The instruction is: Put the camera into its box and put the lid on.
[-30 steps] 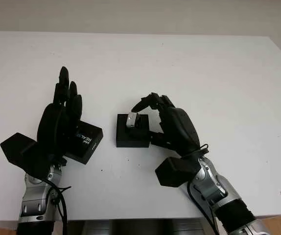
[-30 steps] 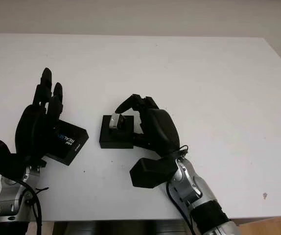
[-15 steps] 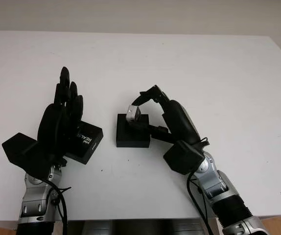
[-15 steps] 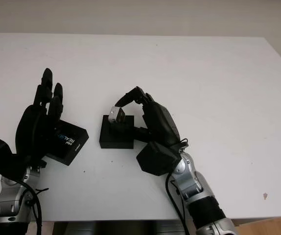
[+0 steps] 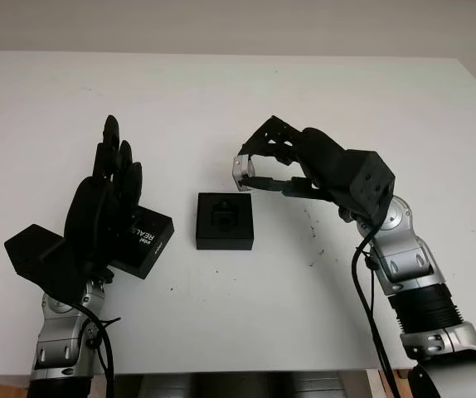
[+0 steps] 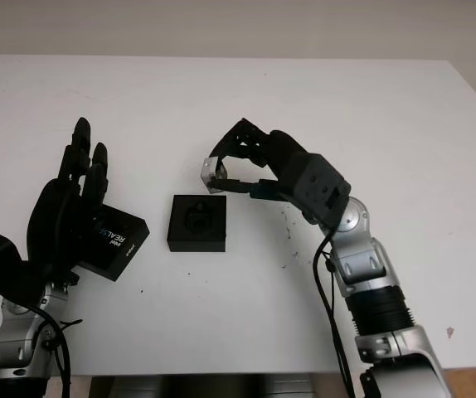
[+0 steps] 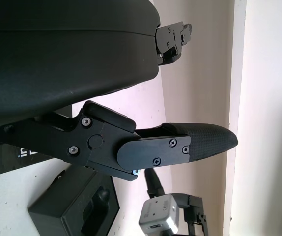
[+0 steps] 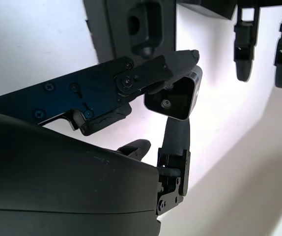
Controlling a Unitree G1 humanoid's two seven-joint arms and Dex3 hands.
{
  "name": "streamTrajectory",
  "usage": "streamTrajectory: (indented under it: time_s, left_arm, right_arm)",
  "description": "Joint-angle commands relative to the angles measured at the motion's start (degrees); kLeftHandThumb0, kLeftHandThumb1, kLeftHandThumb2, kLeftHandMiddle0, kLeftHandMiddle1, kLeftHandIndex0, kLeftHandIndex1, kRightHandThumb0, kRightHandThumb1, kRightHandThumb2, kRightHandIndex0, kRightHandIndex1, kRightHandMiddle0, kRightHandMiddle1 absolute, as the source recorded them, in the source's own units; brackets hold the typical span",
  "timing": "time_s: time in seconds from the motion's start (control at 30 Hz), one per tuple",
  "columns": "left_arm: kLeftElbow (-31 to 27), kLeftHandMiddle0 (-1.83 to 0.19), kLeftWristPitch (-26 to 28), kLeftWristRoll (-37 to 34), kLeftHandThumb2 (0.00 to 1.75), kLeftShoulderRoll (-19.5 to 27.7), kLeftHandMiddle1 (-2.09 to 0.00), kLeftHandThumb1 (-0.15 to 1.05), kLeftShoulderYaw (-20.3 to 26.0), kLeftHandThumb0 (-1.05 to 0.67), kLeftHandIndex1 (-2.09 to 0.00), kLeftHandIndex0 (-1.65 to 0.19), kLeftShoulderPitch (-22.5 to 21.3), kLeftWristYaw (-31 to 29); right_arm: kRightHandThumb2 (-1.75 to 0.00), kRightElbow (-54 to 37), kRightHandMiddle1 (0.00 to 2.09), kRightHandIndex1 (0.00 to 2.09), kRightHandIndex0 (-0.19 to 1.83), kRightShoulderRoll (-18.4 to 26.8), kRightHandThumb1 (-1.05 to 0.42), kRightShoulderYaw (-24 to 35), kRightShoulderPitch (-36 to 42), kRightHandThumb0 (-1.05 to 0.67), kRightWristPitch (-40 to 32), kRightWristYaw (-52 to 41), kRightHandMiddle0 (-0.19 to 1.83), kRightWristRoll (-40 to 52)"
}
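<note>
- The desk (image 5: 371,108) is white; its far edge and right-hand corner are in view, and broad bare surface lies beyond and to the right of the work.
- The box (image 5: 225,220) sits near the middle of the desk, open side up, with bare surface on every side of it.
- The lid (image 5: 145,240) lies just left of the box, apart from it, printed face up, partly under the left hand (image 5: 101,215).
- The left hand is above the lid's left part, open and holding nothing; whether it touches the lid cannot be told.
- The right hand (image 5: 292,162) is raised above the desk, up and to the right of the box, its fingers (image 5: 263,137) closed on the camera (image 5: 243,172).
- The camera is held clear of the box, above the desk just beyond the box's far right corner.
- The head views show the layout of box, lid and both hands together.
- The right wrist view adds the grip: a fingertip (image 8: 183,60) presses one side of the camera (image 8: 174,96) and another finger (image 8: 174,132) the opposite side, with the box (image 8: 131,24) behind.
- The left wrist view shows the box's (image 7: 74,206) moulded recess and the camera (image 7: 158,221) from the side.
- The camera is a small silver block with rounded corners and a dark face carrying lenses.
</note>
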State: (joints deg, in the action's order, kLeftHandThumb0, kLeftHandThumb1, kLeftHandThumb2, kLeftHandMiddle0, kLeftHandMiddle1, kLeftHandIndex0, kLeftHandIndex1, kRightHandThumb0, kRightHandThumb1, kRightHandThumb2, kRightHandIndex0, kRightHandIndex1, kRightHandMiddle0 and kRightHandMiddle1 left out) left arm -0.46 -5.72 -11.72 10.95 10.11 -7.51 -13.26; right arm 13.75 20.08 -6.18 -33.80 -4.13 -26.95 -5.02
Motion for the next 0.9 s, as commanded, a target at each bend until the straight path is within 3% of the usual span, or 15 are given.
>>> streamTrajectory:
  time_s: [0.0,0.27,0.87]
  left_arm:
    - [-0.8,0.19,-0.7,0.0,0.52,0.0,0.0,1.05,-0.1,-0.77,0.0,0.19,0.3,0.0]
    - [-0.5,0.19,-0.9,0.0,0.52,-0.1,0.0,1.05,-0.1,-0.77,0.0,0.19,0.4,0.0]
    - [-1.1,0.19,-0.5,0.0,0.51,-0.2,0.0,1.05,-0.1,-0.78,0.0,0.19,0.5,0.4]
  right_arm:
    - [-0.11,0.3,1.66,0.22,0.34,0.5,-1.05,0.4,-1.9,-0.55,-1.2,-1.4,0.53,1.2]
    - [-0.13,2.2,1.79,0.16,0.31,0.4,-1.05,0.5,-3.9,-0.52,-4.2,-7.7,0.5,4.9]
    - [-0.11,0.5,1.79,0.14,0.35,0.0,-1.05,-2.2,-1.8,-0.54,-3.6,-7.0,0.46,2.8]
